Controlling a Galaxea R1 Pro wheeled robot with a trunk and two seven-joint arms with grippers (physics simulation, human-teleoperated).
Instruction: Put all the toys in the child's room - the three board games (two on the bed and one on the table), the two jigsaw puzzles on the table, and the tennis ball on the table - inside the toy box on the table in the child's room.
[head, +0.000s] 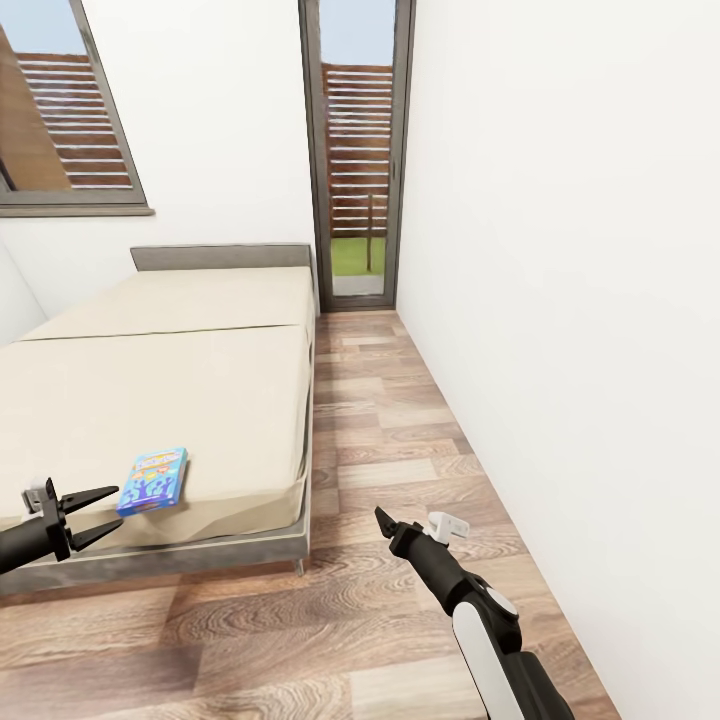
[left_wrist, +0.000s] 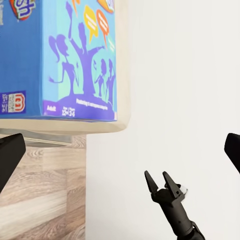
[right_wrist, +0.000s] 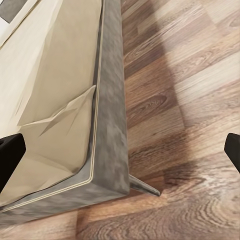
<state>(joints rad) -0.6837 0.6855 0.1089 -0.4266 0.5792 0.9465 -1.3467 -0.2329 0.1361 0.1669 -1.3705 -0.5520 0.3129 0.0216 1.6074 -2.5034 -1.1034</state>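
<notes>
Both my tools are hanging spread: left tool (head: 98, 513) just beside the blue board game (head: 154, 481), lying flat near the bed's (head: 200, 380) foot edge, long axis pointing toward the headboard (head: 222, 256); right tool (head: 415, 522) over the floor (head: 400, 440).

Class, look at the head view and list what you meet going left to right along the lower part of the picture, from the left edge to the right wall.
left gripper → blue board game → bed corner → wood-plank floor → right gripper → white wall
</notes>
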